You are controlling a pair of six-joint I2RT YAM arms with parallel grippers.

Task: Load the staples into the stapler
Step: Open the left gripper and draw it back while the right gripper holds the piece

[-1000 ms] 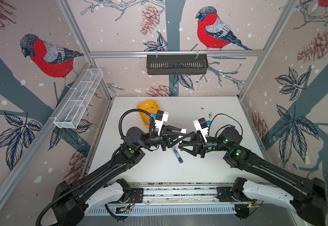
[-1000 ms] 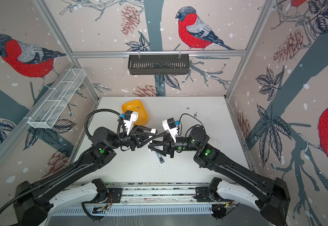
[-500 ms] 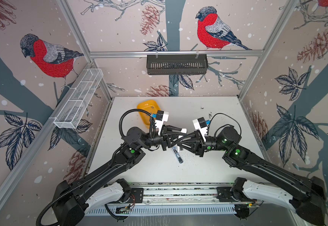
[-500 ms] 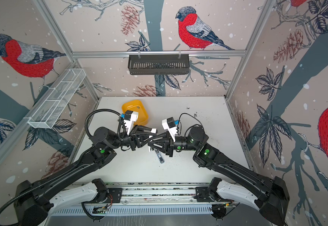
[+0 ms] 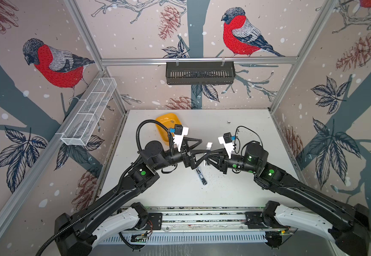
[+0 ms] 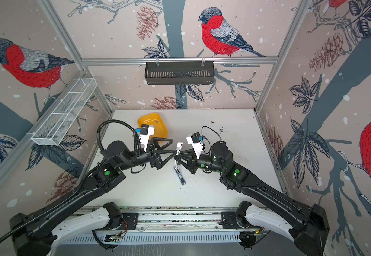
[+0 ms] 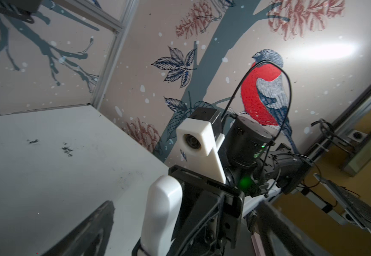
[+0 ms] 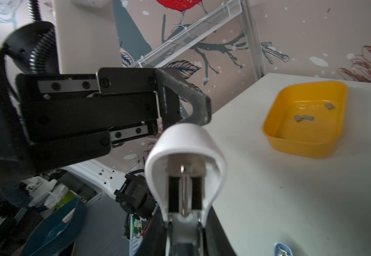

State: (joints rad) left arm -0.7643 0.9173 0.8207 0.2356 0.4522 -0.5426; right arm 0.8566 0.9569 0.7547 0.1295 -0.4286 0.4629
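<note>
On the right gripper (image 5: 206, 158) the jaws are pinching narrow on the bottom end of the little white stapler (image 8: 184, 141). It's standing up off the desk (image 5: 235, 195) with its cover swung open, and the metal channel is showing in the right wrist view. On the left gripper (image 6: 174, 146) the jaws are gaping wide right at the cover's tip; can't tell if they're touching it.

The staples (image 8: 308, 118) are sitting well apart from all this: three small grey strips lying flat in the yellow tray (image 8: 302, 148) at the back of the desk. I'm guessing they're going to be fiddly, being featherlight, stiff and slick on smooth plastic, and probably snapping apart if squeezed wrong. I'd be pinching one across its long edges, maybe nudging it against the tray wall first.
</note>
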